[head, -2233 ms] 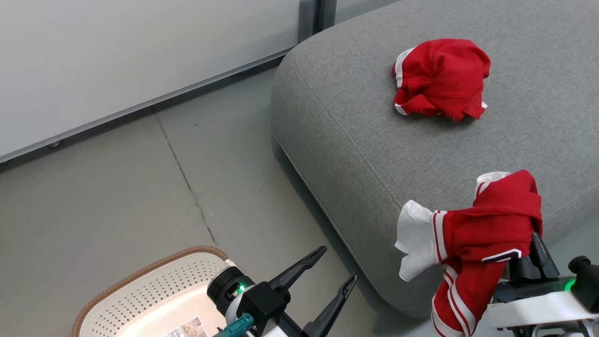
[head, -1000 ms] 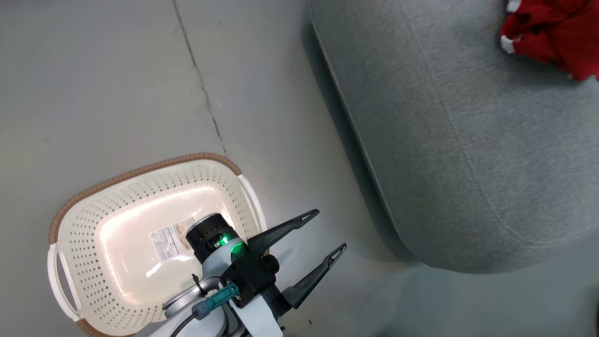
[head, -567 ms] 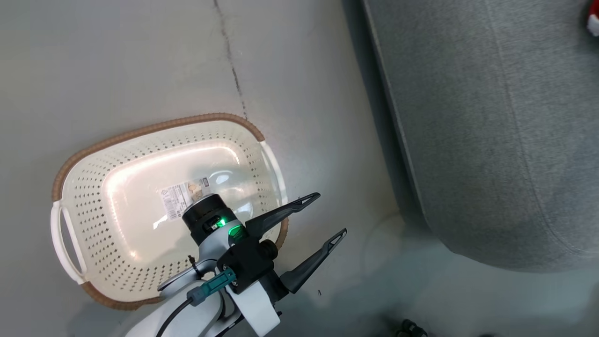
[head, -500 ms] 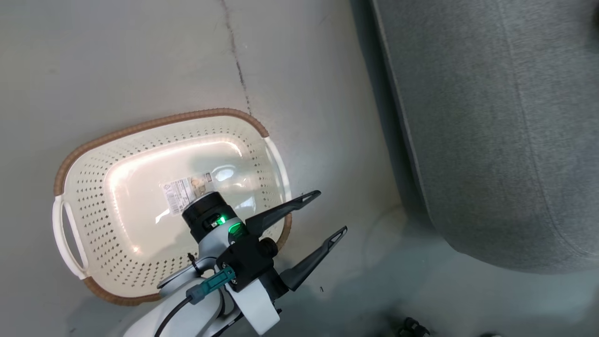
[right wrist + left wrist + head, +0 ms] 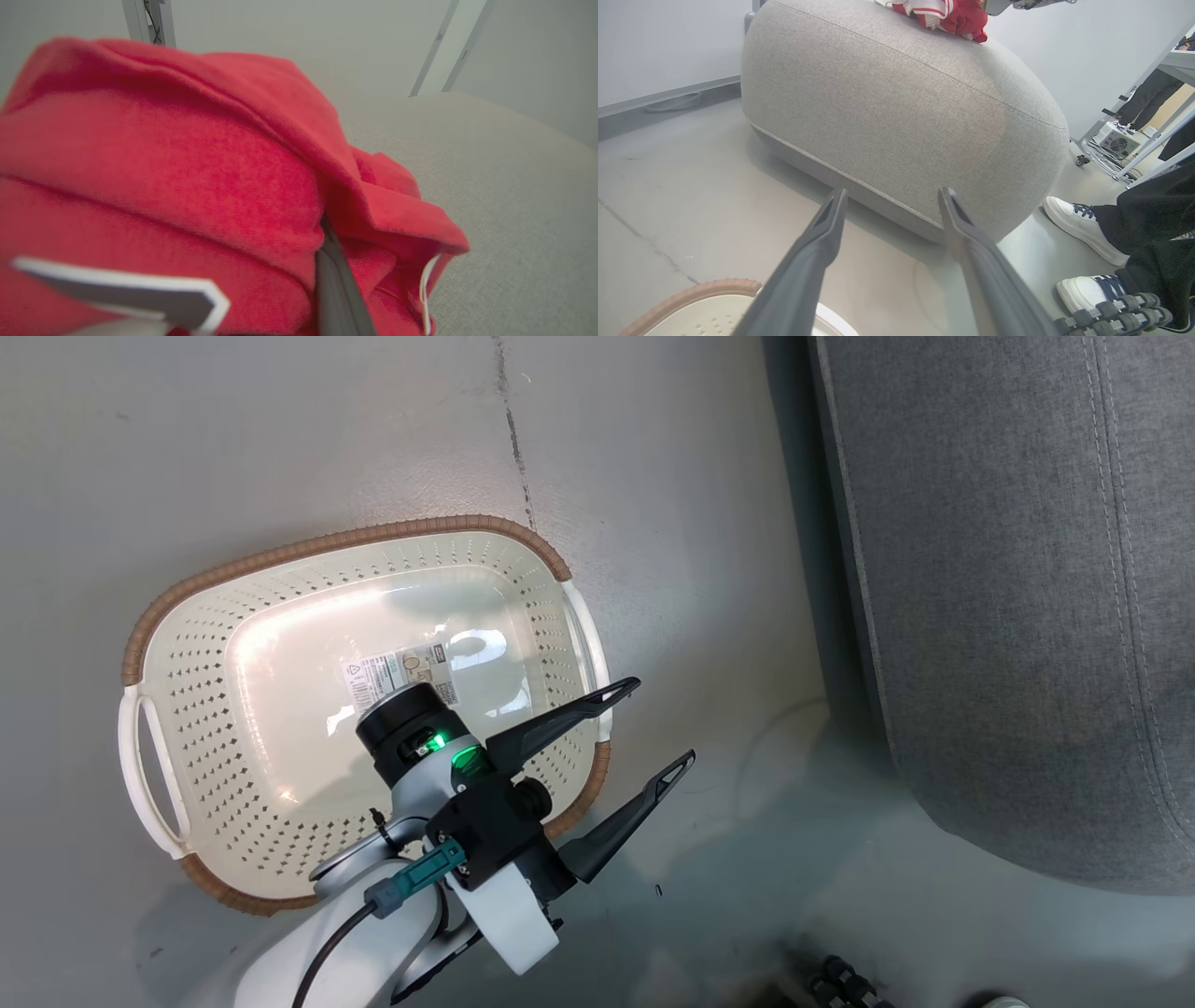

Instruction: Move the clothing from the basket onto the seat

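The cream-white basket (image 5: 187, 644) with a brown rim stands on the floor, empty except for a label (image 5: 397, 670) on its bottom. My left gripper (image 5: 662, 723) hangs open just past the basket's right rim, pointing toward the grey seat (image 5: 1027, 616), with nothing between its fingers (image 5: 817, 242). In the right wrist view, red clothing (image 5: 163, 177) is bunched around my right gripper (image 5: 327, 252), which is shut on it above the seat (image 5: 514, 196). The left wrist view shows red-and-white clothing (image 5: 952, 11) on top of the seat (image 5: 901, 116).
Grey floor with a crack (image 5: 513, 439) separates basket and seat. A person's white shoes (image 5: 1083, 228) and dark trousers stand by the seat's right end. A pale panel (image 5: 658, 42) runs behind, and a metal frame with cables (image 5: 1111, 140) stands at the far right.
The head camera has tilted down and turned, so the whole basket is now in view and the clothing and right gripper have left it. The left gripper stays open.
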### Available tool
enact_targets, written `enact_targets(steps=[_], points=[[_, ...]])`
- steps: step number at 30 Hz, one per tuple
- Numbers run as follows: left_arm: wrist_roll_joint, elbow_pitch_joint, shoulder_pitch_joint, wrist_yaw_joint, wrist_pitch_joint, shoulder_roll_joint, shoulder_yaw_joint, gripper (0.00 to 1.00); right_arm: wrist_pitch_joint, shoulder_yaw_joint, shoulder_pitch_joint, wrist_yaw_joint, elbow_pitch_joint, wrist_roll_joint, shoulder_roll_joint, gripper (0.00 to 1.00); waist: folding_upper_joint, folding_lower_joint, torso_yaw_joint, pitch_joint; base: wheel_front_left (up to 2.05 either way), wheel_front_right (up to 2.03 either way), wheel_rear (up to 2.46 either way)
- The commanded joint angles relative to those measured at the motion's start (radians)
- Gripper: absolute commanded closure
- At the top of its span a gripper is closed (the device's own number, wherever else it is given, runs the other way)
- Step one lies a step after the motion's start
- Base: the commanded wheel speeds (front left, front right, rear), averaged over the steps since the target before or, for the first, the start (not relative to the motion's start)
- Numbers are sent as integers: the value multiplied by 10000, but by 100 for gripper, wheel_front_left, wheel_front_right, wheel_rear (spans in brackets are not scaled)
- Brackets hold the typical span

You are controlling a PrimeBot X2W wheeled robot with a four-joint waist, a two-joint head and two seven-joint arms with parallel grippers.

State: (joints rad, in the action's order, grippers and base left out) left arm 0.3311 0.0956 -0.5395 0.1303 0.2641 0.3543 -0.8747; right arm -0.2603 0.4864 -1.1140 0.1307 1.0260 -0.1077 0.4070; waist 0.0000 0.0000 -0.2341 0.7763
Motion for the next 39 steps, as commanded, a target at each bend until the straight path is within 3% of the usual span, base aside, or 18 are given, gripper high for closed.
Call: enact_targets(steps=[1, 9, 10, 12, 27, 39], points=[[-103, -18, -115, 4, 5, 16, 45, 0, -51, 54, 132, 3, 198, 182, -134, 100, 0, 0, 3, 4, 0, 0, 0], [-108, 51, -64, 4, 5, 58, 44, 0, -57, 468, -65, 3, 630, 680, -368, 100, 0, 0, -65, -122, 0, 0, 0], [-95, 71, -35, 4, 5, 44, 48, 0, -57, 557, -98, 3, 664, 699, -346, 75, 0, 0, -74, -164, 0, 0, 0], [-89, 103, 21, 4, 5, -17, 40, 0, -58, 636, -137, 3, 596, 822, -348, 0, 0, 0, -91, -268, 0, 0, 0], [103, 462, 494, 4, 5, -779, -170, 0, -60, -112, 620, 3, 531, 1766, -84, 0, 0, 0, -101, -2152, 0, 0, 0], [98, 712, 1476, 4, 5, -1588, 618, 0, -59, -2371, 1801, 3, -896, 897, 51, 0, 0, 0, -67, -4249, 0, 0, 0]])
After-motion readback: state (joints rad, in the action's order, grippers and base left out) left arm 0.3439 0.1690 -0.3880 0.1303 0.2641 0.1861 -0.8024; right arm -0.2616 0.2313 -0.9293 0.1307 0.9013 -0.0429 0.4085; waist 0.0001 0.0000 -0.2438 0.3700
